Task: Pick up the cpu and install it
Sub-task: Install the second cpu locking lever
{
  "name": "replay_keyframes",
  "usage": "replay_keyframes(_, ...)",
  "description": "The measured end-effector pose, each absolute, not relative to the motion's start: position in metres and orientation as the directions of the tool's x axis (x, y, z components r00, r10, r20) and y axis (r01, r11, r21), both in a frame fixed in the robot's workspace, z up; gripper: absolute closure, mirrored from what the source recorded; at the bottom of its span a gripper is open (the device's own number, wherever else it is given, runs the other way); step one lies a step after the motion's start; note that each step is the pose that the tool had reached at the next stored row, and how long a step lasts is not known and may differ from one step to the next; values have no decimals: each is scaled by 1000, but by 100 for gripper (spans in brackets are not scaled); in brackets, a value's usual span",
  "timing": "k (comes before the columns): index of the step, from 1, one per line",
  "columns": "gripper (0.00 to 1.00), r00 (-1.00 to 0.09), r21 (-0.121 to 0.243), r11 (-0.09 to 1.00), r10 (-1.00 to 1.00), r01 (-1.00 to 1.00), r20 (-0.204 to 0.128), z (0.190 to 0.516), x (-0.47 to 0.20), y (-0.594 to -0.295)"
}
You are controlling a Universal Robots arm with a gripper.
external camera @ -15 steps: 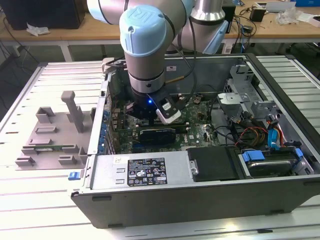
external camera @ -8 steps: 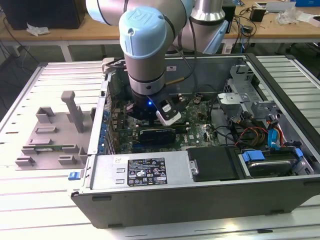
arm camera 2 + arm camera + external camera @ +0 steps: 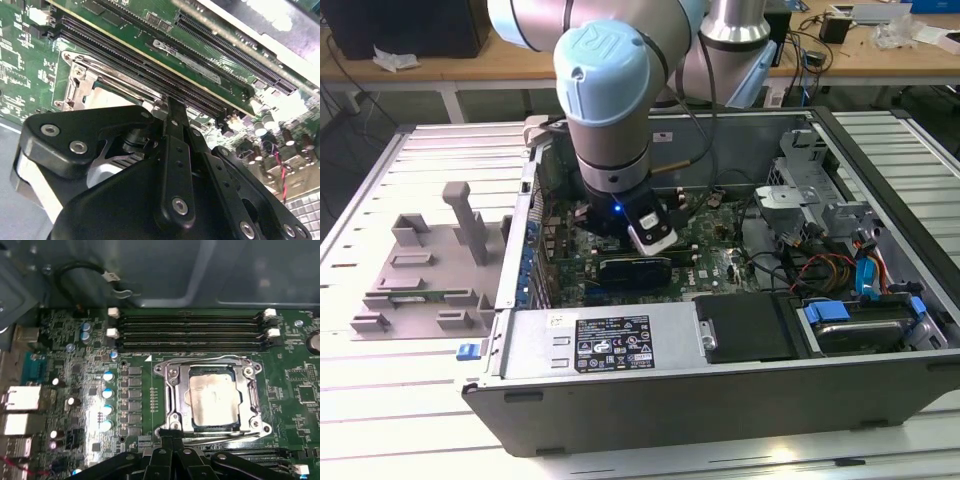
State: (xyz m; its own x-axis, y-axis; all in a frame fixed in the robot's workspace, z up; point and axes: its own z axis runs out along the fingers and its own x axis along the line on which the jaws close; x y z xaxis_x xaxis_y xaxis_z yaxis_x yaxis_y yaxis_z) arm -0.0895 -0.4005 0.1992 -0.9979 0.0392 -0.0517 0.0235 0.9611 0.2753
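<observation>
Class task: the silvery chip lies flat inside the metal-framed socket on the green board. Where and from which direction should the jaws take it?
Grip the chip by two opposite thin edges, coming straight down from above. It lies flat and the socket frame rings it, so its sides are blocked and its broad top offers nothing to pinch.

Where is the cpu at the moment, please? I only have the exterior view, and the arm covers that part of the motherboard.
Observer: In the first wrist view the cpu lies flat inside the socket's metal frame, silvery top up.
Operator: Thank you. Is the gripper holding it?
Observer: No, the gripper is at the frame's edge, beside the cpu, not around it.
Operator: Are the memory slots filled?
Observer: The memory slots next to the socket look empty in that view.
</observation>
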Motion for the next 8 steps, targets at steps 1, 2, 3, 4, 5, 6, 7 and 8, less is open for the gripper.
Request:
replay_keyframes(1,89,-998,281,959,48,31,-52,199,-89,-400)
replay_keyframes(2,89,-997,286,958,55,38,-52,199,-90,-400)
replay_keyframes(3,89,-997,291,956,62,44,-51,198,-90,-400)
replay_keyframes(4,89,-996,299,952,76,58,-51,198,-90,-400)
replay_keyframes(5,89,-995,305,950,88,68,-50,197,-90,-400)
replay_keyframes(6,89,-994,308,949,93,73,-50,196,-90,-400)
replay_keyframes(7,89,-994,310,948,98,78,-50,196,-90,-400)
replay_keyframes(8,89,-993,313,946,109,88,-49,195,-91,-400)
